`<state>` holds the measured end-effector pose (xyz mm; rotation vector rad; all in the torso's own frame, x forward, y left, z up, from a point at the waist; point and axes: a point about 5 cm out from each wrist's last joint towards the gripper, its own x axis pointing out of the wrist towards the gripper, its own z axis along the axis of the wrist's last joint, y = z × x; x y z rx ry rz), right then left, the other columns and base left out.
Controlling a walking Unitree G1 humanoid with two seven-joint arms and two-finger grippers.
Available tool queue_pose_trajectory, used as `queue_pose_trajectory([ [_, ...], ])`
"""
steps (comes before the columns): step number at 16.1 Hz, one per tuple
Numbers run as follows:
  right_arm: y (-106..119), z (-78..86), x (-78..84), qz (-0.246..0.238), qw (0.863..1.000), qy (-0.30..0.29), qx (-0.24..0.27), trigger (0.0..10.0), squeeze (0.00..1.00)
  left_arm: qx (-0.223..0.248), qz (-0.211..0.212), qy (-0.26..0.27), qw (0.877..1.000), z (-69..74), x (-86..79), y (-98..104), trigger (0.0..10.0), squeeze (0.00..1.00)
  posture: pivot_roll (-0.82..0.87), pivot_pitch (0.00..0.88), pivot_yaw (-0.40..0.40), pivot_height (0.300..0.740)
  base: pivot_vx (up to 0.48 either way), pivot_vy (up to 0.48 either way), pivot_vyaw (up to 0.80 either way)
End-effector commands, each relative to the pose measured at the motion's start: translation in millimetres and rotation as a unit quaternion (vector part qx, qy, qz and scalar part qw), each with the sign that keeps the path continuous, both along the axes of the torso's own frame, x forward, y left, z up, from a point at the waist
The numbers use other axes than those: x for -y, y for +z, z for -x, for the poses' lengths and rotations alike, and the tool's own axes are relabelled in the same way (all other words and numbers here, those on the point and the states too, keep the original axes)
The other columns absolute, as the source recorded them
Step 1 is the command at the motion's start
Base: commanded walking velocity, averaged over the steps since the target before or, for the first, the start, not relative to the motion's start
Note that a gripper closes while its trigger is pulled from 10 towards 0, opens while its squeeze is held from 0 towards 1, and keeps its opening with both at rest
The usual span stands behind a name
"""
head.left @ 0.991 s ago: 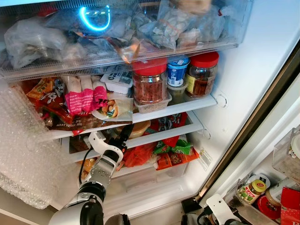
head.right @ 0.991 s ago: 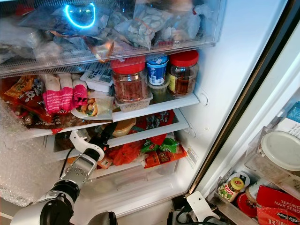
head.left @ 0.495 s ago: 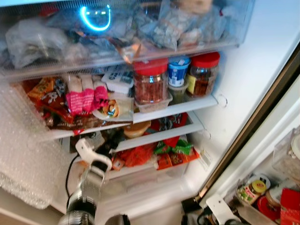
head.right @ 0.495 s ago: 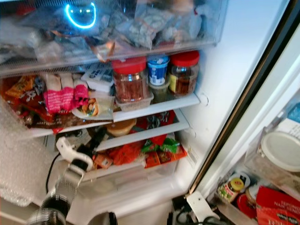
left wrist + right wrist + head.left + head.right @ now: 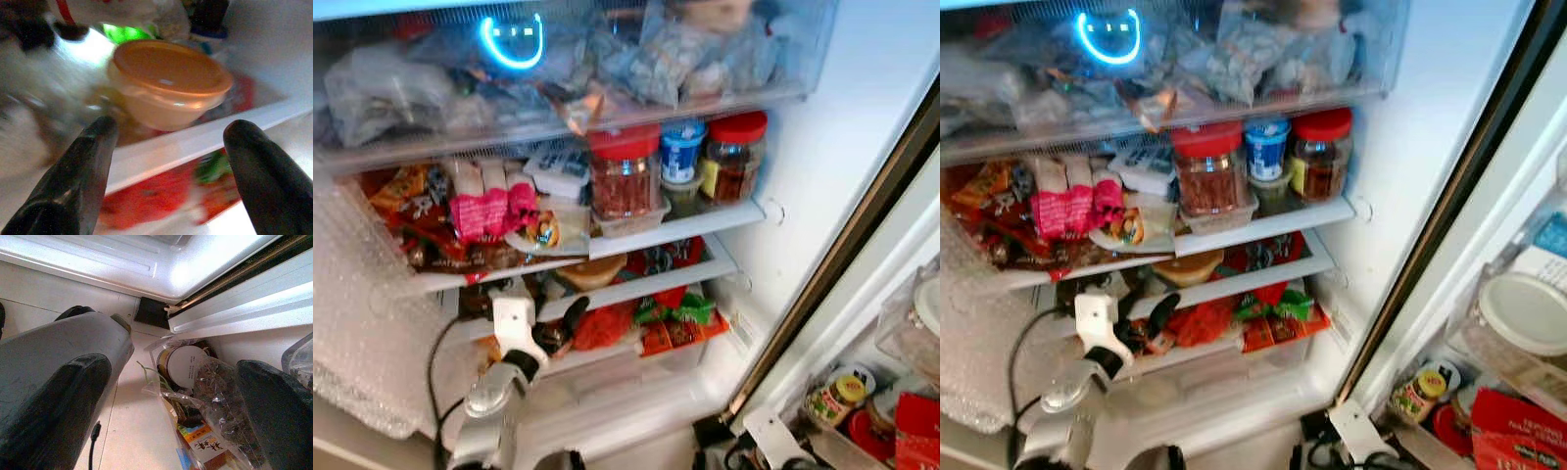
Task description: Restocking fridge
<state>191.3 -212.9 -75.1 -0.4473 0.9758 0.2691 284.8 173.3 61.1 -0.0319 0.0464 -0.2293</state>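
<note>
Left gripper (image 5: 570, 315): yours to watch. Head view: raised in front of the fridge, fingers pointing in at the gap below the orange-lidded tub (image 5: 592, 271). Empty, touching nothing that you can see.

Landmark = that tub, sitting on the thin white shelf (image 5: 646, 284).
- Above tub: red-lid jar (image 5: 626, 176) w/ blue-lid pot (image 5: 682, 149) and 2nd red-lid jar (image 5: 736, 157) alongside; pink packet (image 5: 489, 211) up and to robot's left. Packed tight, so no free slot up there.
- Below tub: red and green snack bags (image 5: 671, 318) in the lower bay.
- Far to robot's right of tub: door bins w/ yellow-label jar (image 5: 832, 397).
- Tub sits near the shelf's front edge, prob. so it stays in easy reach.

Left wrist view: fingers (image 5: 78, 176) spread wide, nothing between them. Tub (image 5: 171, 83) dead ahead, just past the shelf lip (image 5: 195, 142), not touched. Red bag (image 5: 146, 208) below lip. Picture blurred at one side.

Right wrist view: right gripper (image 5: 171, 396) hangs idle low by the fridge foot, fingers wide apart, empty. Past them: floor (image 5: 137, 431), a bag of groceries (image 5: 200, 401) w/ a round lid showing, likely the stock you're to load next.
</note>
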Motion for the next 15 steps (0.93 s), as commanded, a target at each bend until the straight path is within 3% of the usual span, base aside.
queue_pose_trajectory([
  [1,-9,15.7,-4.9,-0.010,0.999,0.004,-0.036,10.0,0.00,-0.001,-0.051,0.014,0.999,5.5,-4.2,-5,10.0,0.00,-0.12,0.005,0.024,0.637,0.000,0.000,0.00],
  [2,-9,15.6,-5.2,-0.010,0.999,0.003,-0.037,10.0,0.00,-0.010,-0.057,0.034,0.998,8.9,-9.1,-10,10.0,0.00,-0.12,0.004,0.025,0.637,0.000,0.000,0.00],
  [4,-9,15.7,-5.3,-0.011,0.999,0.002,-0.037,10.0,0.00,-0.028,-0.122,0.073,0.989,16.3,-20.6,-18,10.0,0.00,-0.12,0.004,0.025,0.637,0.000,0.000,0.00],
  [6,-9,16.1,-5.1,-0.011,0.999,0.002,-0.037,10.0,0.00,-0.039,-0.136,0.097,0.985,20.0,-25.8,-25,10.0,0.00,-0.12,0.000,0.027,0.637,-0.126,0.000,0.00],
  [9,-9,16.5,-5.3,-0.011,0.999,0.003,-0.037,10.0,0.00,-0.046,-0.138,0.088,0.985,23.5,-19.3,-31,10.0,0.00,-0.12,0.000,0.028,0.637,-0.275,0.000,0.00],
  [15,-10,17.9,-5.5,-0.009,0.999,0.005,-0.039,10.0,0.00,-0.091,-0.111,0.119,0.982,31.8,-17.1,-53,10.0,0.00,-0.13,0.000,0.028,0.637,-0.297,0.000,0.00],
])
